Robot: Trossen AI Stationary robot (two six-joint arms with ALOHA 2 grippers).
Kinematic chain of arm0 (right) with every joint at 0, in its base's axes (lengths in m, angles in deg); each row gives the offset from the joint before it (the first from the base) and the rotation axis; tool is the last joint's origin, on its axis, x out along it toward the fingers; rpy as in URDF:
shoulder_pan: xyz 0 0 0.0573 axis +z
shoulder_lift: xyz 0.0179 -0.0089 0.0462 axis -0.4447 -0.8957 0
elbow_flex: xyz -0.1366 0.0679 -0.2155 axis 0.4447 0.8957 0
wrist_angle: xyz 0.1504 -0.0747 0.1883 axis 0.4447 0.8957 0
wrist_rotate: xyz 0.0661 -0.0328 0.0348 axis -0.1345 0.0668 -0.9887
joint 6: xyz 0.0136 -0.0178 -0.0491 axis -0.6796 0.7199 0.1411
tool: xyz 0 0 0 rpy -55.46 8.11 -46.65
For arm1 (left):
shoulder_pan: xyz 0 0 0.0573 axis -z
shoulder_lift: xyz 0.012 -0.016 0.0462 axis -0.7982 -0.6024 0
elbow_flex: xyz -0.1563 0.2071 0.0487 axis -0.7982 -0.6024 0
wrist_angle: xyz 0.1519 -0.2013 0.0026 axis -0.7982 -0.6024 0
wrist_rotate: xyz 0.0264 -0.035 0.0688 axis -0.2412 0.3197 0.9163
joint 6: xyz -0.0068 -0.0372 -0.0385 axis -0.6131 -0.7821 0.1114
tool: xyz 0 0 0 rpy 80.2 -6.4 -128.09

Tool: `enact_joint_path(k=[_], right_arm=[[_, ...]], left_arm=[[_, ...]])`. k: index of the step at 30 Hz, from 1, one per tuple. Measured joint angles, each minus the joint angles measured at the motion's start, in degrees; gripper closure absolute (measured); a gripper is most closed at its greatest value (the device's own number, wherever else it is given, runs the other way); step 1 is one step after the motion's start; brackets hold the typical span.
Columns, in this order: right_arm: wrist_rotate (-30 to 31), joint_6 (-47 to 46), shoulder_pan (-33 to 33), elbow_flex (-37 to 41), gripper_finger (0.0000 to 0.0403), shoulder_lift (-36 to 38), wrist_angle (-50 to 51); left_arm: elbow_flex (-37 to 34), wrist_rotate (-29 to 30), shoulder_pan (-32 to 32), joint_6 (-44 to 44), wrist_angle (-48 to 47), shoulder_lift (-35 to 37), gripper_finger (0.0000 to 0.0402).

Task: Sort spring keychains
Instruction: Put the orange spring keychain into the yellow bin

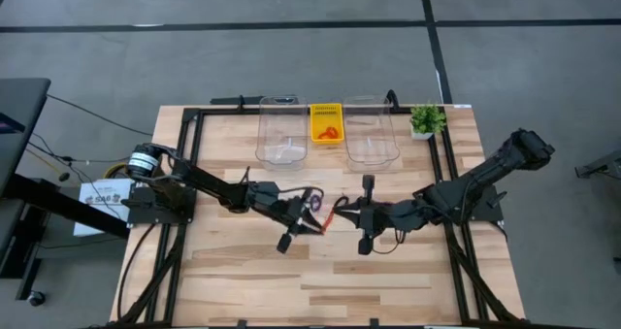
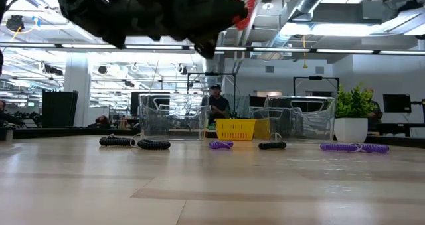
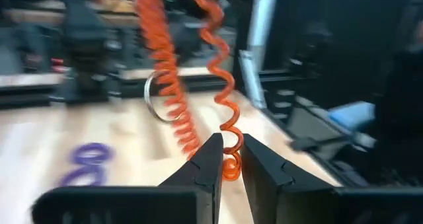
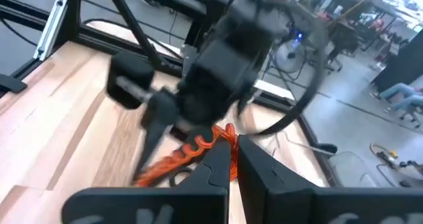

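Both grippers (image 1: 312, 224) (image 1: 342, 209) (mid-table) pinch one orange spring keychain (image 3: 173, 85); purple one (image 3: 87, 159) nearby.

Bare table (image 1: 291, 280) before both arms

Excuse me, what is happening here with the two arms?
Both arms meet above the middle of the table, each pinching the same orange spring keychain. The left claw holds one end and the right claw is shut on the other. More keychains, purple and black, lie on the wood before the yellow basket.
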Motion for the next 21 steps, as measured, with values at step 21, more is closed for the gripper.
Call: enact_joint_path(k=[21], right_arm=[[-2.23,-2.35,-10.25,-1.91,0.0402,-6.66,-0.04]], left_arm=[[-11.83,21.76,5.32,4.21,-1.51,16.83,0.0248]])
